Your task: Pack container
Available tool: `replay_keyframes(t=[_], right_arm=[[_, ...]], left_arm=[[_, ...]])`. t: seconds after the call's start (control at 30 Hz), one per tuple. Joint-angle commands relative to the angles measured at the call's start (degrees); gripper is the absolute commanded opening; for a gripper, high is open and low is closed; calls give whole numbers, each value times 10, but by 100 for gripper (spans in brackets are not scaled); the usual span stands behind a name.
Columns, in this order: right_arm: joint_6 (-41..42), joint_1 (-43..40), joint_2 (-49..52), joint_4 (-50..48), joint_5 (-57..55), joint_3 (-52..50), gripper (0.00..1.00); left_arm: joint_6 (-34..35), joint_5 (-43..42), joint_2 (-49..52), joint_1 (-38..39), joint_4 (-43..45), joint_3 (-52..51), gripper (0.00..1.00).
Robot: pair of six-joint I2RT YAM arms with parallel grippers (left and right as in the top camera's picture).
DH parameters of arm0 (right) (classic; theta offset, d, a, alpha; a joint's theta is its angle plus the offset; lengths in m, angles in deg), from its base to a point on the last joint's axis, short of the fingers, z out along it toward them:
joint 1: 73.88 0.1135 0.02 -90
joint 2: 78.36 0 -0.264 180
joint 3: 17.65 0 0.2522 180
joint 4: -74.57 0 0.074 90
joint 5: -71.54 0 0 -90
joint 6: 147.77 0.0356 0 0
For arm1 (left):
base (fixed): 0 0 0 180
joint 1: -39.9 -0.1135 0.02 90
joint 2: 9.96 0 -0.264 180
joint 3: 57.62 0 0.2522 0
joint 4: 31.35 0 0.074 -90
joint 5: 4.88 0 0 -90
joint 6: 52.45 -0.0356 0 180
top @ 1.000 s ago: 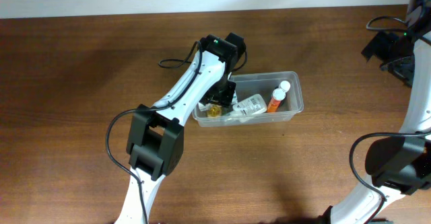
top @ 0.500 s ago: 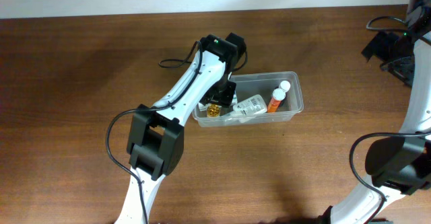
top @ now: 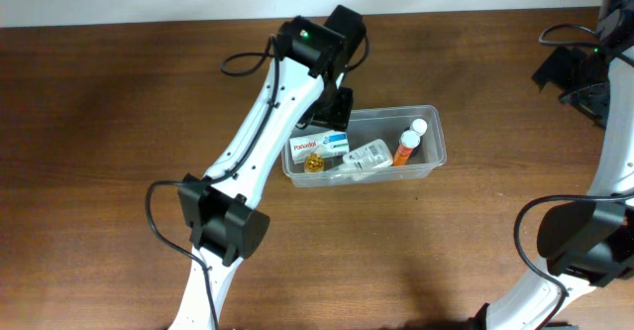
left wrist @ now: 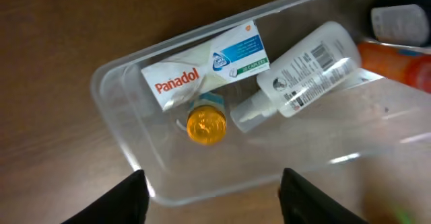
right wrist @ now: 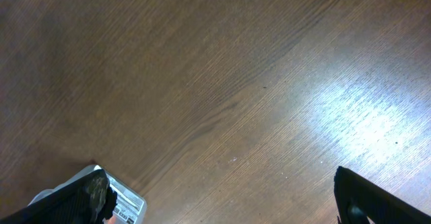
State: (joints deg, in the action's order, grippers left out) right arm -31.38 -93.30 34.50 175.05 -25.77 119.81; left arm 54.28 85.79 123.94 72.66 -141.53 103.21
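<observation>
Now the left gripper [left wrist: 215, 207] hangs over the clear container [left wrist: 118, 126] at mid-table, fingers partly open and holding nothing. Inside lie a Panadol box [left wrist: 202, 66], a small yellow-capped bottle [left wrist: 205, 124] touching it, a white bottle with a clear cap and an orange bottle [left wrist: 397, 56]. Well to the right, the right gripper [right wrist: 232, 197] is wide open over the wooden table [right wrist: 222, 83].
</observation>
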Motion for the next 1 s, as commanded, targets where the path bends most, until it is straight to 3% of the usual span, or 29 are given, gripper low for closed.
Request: replay_keyframes(t=[0.0, 0.1, 0.23, 0.3, 0.67, 0.8, 0.97], right_arm=[[3, -1, -10, -1, -7, 6, 99], [3, -1, -9, -1, -7, 6, 98], [3, -1, -10, -1, -7, 6, 98], [3, -1, -9, -1, -7, 6, 98], [3, -1, -9, -1, -7, 6, 98], [3, -1, -9, -1, -7, 6, 98], [3, -1, -9, -1, -7, 6, 98]], left_arm=[[-1, -9, -8, -3, -3, 16, 67], [-12, -11, -18, -3, -3, 16, 71], [-40, -10, -48, -3, -3, 16, 93], [-49, -9, -67, -3, -3, 16, 99], [-75, 41, -217, -3, -3, -3, 99], [-74, 95, -285, -3, -3, -60, 99], [-74, 103, -367, -3, -3, -170, 99]])
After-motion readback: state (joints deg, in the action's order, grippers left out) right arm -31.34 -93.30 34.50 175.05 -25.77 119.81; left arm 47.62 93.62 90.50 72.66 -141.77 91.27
